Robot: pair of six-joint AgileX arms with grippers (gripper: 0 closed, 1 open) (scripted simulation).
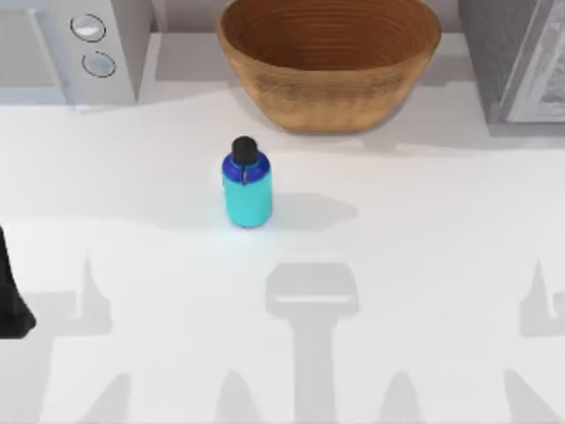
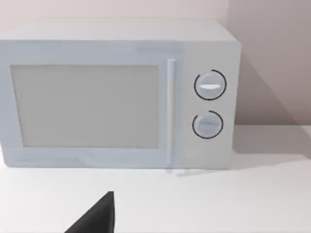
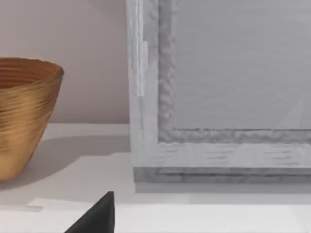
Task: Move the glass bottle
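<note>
We are at the very start: the glass bottle (image 1: 246,185) stands upright on the white desk (image 1: 424,265), untouched, near the middle and a little toward the top view's left. It is a squat cyan bottle with a dark blue shoulder and a black round cap. Behind it, well apart, sits the woven basket (image 1: 328,62), far larger than the bottle. A white microwave (image 1: 75,49) with two round dials stands at the desk's back left, and a grey cabinet (image 1: 516,57) at the back right.

Our left arm (image 1: 11,296) shows as a dark shape at the left edge of the top view, well away from the bottle. In the left wrist view a dark tip of the left claw (image 2: 97,218) rises at the lower edge, facing the microwave; in the right wrist view a like tip of the right claw (image 3: 97,218) faces the cabinet with the basket off to the side. From these slivers we cannot tell whether either claw is released or clenched.

So the step in hand is the approach. Since the bottle stands nearer the left side, we judge the left arm the likelier one to reach. The next move calls for bringing a released claw level with the cyan body below the shoulder, squared to it so it is not tipped.
</note>
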